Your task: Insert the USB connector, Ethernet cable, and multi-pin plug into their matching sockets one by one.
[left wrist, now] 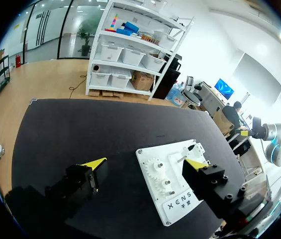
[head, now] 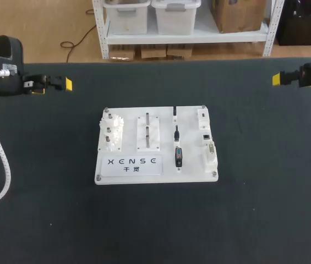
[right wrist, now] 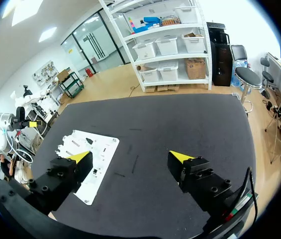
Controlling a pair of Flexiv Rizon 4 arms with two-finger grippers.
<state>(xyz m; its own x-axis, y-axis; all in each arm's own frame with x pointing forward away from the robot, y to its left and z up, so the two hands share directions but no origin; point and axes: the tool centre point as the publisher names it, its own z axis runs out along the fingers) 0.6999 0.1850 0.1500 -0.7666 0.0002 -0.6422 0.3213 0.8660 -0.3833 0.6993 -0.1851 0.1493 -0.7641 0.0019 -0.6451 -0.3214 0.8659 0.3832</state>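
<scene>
Overhead: the white board sits mid-table, a black plug lying on it, ungripped. Left wrist: the left gripper gapes empty. Right wrist: the right gripper likewise. Nothing looks begun; next, one arm must reach the plug.

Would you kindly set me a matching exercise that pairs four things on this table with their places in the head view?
1. white rectangular plastic board
2. white plastic gears
3. black cable plugs
4. left gripper

A. table's far left, fingers open
B. board's left part
C. table's middle
D. just right of the board's middle

Pairs: 1-C, 2-B, 3-D, 4-A.
</scene>
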